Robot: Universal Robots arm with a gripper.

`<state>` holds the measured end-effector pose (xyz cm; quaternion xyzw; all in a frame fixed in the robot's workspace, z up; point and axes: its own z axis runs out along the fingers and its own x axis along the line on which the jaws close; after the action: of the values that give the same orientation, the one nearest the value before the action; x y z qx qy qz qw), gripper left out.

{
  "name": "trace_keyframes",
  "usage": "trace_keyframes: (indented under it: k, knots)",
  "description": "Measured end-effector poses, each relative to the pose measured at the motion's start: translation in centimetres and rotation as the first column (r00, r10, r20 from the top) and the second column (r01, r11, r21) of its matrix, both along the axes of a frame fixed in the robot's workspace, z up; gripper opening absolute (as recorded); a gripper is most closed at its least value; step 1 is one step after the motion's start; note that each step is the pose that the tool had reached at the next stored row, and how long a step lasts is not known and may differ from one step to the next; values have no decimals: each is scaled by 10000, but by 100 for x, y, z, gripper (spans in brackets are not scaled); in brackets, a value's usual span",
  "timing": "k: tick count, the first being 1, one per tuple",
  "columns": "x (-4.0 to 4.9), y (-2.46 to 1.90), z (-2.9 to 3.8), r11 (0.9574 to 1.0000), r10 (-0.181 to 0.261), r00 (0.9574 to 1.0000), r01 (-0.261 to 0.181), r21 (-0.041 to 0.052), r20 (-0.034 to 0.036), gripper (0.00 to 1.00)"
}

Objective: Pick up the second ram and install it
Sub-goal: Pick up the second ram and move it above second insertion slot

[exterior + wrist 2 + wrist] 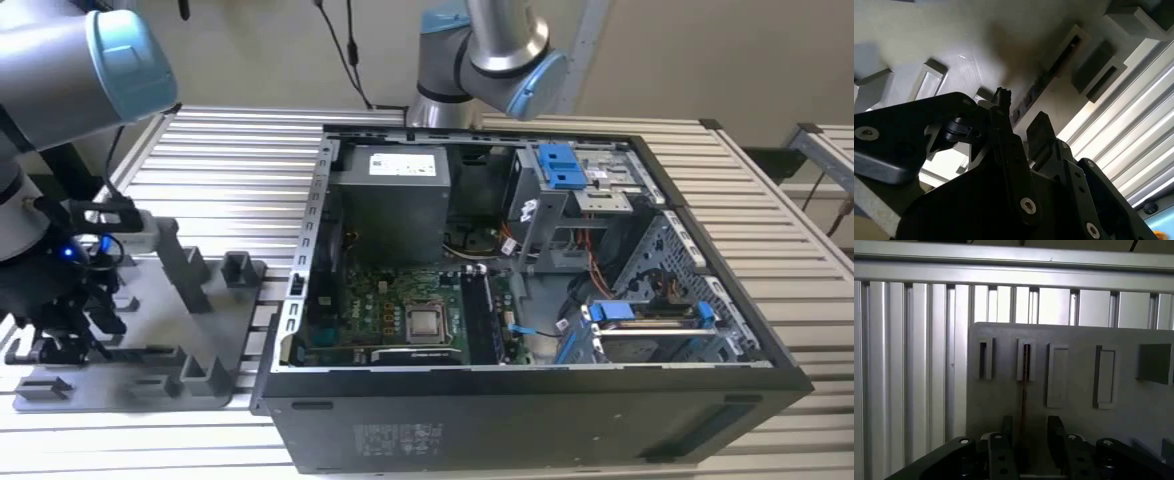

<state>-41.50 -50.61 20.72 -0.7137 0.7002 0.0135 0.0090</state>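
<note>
**A:** How do the fingers [1006, 432] stand?

**B:** Spread, one on either side of the second ram [1024, 390]. It stands on edge in a slot of the grey tray [999, 405]. There's no pinch: a clear gap shows beside the stick.

**A:** So the step in hand is the grasp. What makes it a good one?

**B:** Centring, I'd judge. The stick sits nearer one finger than the other, so an uneven close could tilt it in its slot. The gripper [1030, 430] should sit square to the flat faces and close gently, since the board is thin.

**A:** Anything nearby to mind?

**B:** The tray's upright posts [180, 265] stand close. The PC case [534, 430] lies just beside the tray, toward the exterior view's right.
</note>
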Motion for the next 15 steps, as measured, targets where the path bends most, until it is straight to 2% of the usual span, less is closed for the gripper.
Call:
trace_keyframes:
  k: [15]
  knots:
    - [-19, -3, -127, 9998, 179, 9998, -179, -1, 41, 42]
